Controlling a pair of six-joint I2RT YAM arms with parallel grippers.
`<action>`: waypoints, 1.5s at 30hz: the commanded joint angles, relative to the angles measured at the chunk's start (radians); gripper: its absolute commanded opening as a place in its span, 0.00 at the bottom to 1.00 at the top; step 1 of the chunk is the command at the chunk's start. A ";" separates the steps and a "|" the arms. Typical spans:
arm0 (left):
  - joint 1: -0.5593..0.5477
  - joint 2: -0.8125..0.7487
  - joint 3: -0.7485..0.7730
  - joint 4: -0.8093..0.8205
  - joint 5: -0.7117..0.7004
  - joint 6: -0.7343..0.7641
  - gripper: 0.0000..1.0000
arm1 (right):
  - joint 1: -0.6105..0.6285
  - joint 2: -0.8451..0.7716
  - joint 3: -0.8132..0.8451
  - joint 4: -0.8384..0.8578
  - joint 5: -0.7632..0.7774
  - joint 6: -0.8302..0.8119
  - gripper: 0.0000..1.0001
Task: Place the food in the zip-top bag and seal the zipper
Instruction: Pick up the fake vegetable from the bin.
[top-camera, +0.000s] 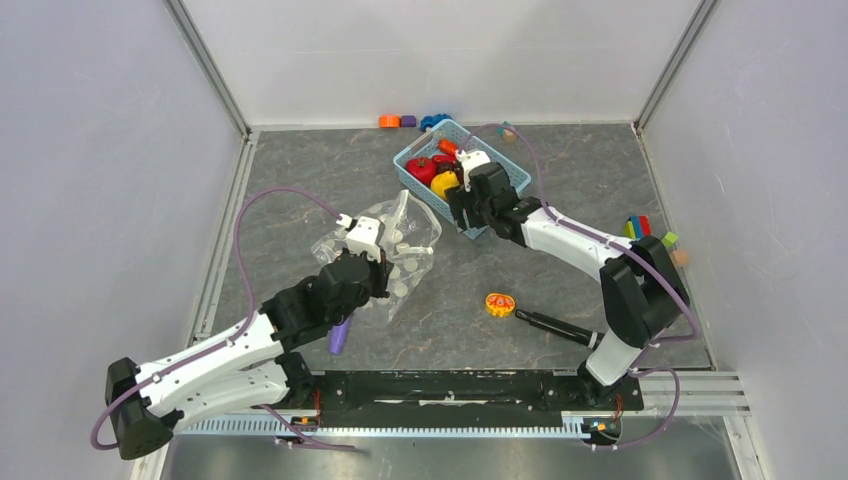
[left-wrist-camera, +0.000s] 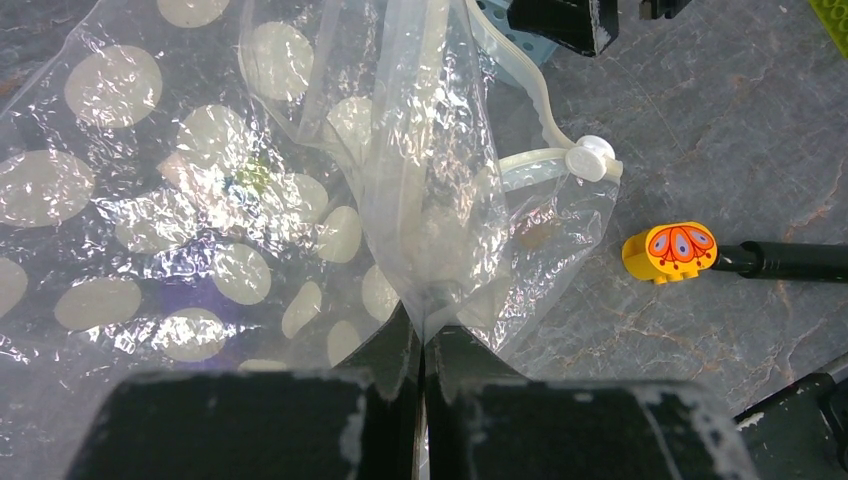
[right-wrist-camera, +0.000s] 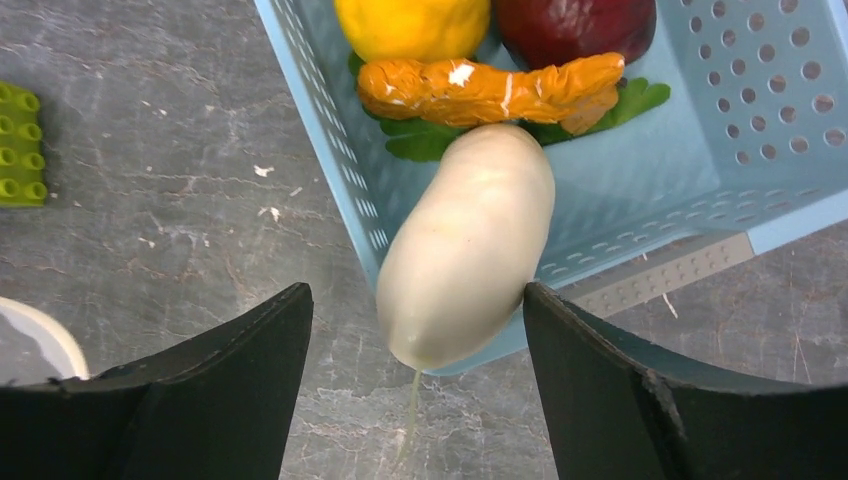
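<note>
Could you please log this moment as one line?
left gripper: shut on zip-top bag | right gripper: open around white radish | white radish: at basket wall

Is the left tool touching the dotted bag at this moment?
Touching. The left wrist view shows the left tool shut, its jaws pinching a fold of the zip-top bag.

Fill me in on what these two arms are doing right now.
The left gripper is shut on a fold of the dotted zip-top bag, holding it beside the basket. The right gripper is open at the basket's near edge, its fingers on either side of the white radish but not clamped on it. The carrot and yellow pepper lie in the basket behind the radish.
</note>
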 joint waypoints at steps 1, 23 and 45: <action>-0.001 0.005 0.001 0.054 -0.009 0.024 0.02 | -0.001 0.001 -0.032 0.037 0.075 0.018 0.80; -0.001 0.008 -0.012 0.079 0.051 0.043 0.02 | -0.001 -0.061 -0.150 0.240 0.149 0.098 0.54; -0.002 0.007 -0.019 0.086 0.078 0.045 0.02 | -0.002 -0.007 -0.202 0.384 0.249 0.208 0.67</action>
